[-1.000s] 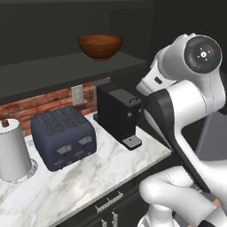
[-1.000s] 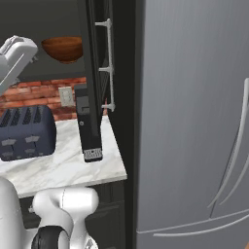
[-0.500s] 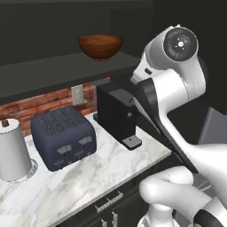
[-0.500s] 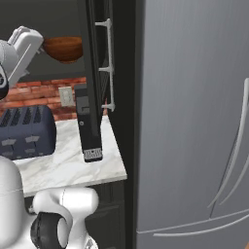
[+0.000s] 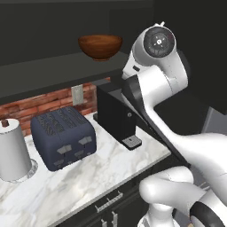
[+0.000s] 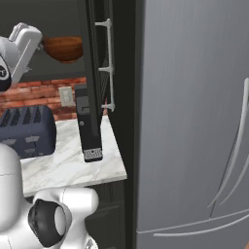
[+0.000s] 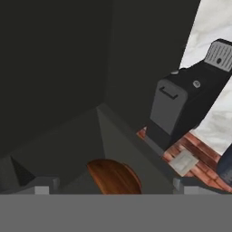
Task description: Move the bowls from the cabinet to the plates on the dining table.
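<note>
Up on the cabinet (image 5: 53, 66) shelf sits 1 wooden bowl (image 5: 100, 46), upright, right above the black coffee machine (image 5: 116, 116) on the marble counter (image 5: 66, 186). From my hand cam the bowl (image 7: 114, 176) sits low between the 2 fingertips (image 7: 41, 186), and the gripper (image 7: 115, 189) is spread wide with nothing in it (not touching the bowl as far as I can tell). Navy toaster (image 5: 63, 136) and paper towel roll (image 5: 14, 150) sit further left along the brick wall (image 5: 26, 108).

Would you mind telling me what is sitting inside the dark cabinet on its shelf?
One reddish-brown wooden bowl stands upright on the cabinet shelf. The shelf space behind the robot's arm is hidden.
</note>
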Tool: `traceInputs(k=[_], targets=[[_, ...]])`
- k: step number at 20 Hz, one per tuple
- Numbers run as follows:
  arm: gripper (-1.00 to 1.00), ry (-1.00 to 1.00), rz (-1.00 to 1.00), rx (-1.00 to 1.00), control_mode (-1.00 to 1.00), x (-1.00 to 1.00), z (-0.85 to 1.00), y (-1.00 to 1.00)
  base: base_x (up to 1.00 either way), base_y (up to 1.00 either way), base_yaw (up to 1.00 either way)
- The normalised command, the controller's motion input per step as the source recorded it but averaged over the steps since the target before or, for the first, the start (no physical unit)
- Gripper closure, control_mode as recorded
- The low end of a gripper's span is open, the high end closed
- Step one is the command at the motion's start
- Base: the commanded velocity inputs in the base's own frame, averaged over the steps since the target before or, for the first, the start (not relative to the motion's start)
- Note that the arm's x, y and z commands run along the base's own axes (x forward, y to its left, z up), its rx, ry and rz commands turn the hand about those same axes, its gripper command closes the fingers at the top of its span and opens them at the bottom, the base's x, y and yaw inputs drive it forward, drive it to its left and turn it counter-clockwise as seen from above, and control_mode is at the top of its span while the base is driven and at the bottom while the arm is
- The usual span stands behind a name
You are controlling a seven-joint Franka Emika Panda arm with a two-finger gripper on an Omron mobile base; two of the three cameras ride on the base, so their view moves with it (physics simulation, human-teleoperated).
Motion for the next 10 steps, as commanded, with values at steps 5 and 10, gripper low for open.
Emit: traceInputs(k=[5, 10], targets=[[-1.00, 0.00, 0.00, -0.01, -1.00, 0.29, 0.00, 0.10, 0.00, 0.00, 0.00], [-1.00, 0.00, 0.00, 0.00, -1.00, 0.28, 0.00, 0.02, 0.00, 0.00, 0.00]])
